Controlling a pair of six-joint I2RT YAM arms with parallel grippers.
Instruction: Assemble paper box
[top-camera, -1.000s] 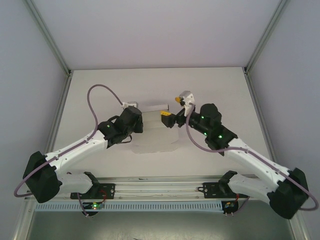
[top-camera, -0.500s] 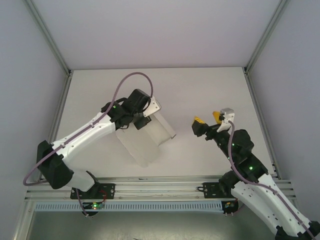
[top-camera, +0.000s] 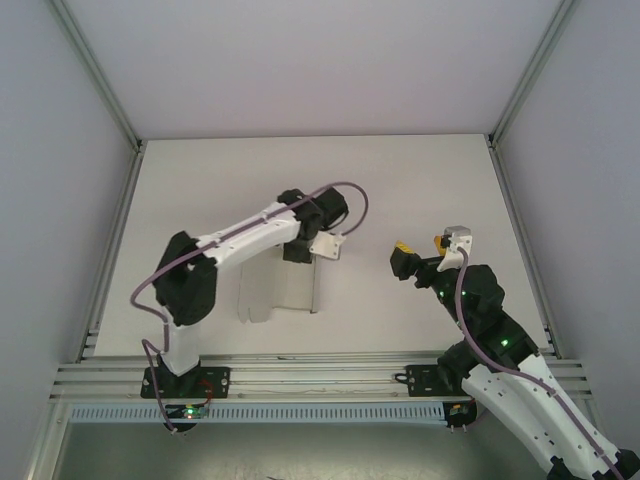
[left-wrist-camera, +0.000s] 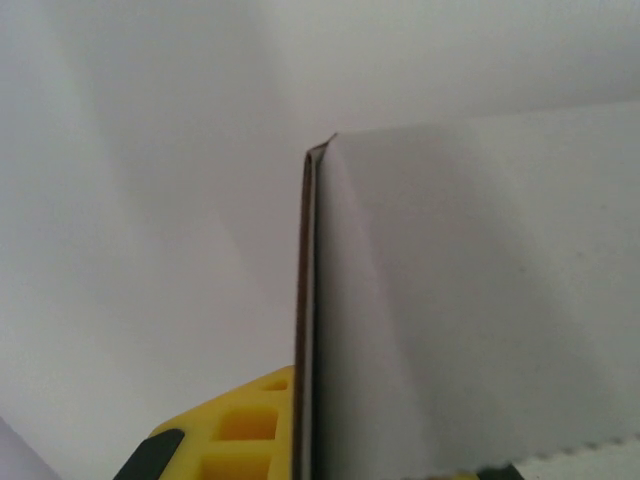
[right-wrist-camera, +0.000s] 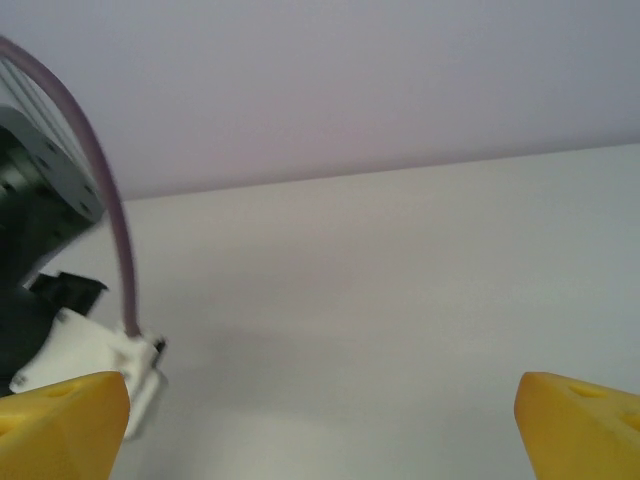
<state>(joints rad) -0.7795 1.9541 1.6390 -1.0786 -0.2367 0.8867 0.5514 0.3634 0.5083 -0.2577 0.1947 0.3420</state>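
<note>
left tool (top-camera: 303, 255) clamped on paper box (top-camera: 276, 292) edge; left wrist shows its layered edge | right tool (top-camera: 421, 247) gaping, empty

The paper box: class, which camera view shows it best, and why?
Top external view: the paper box shows nearly its full outline against the table, its far edge held by the left end effector. The left wrist view gives a close-up of one panel and its pinched edge, too near to judge overall shape.
</note>
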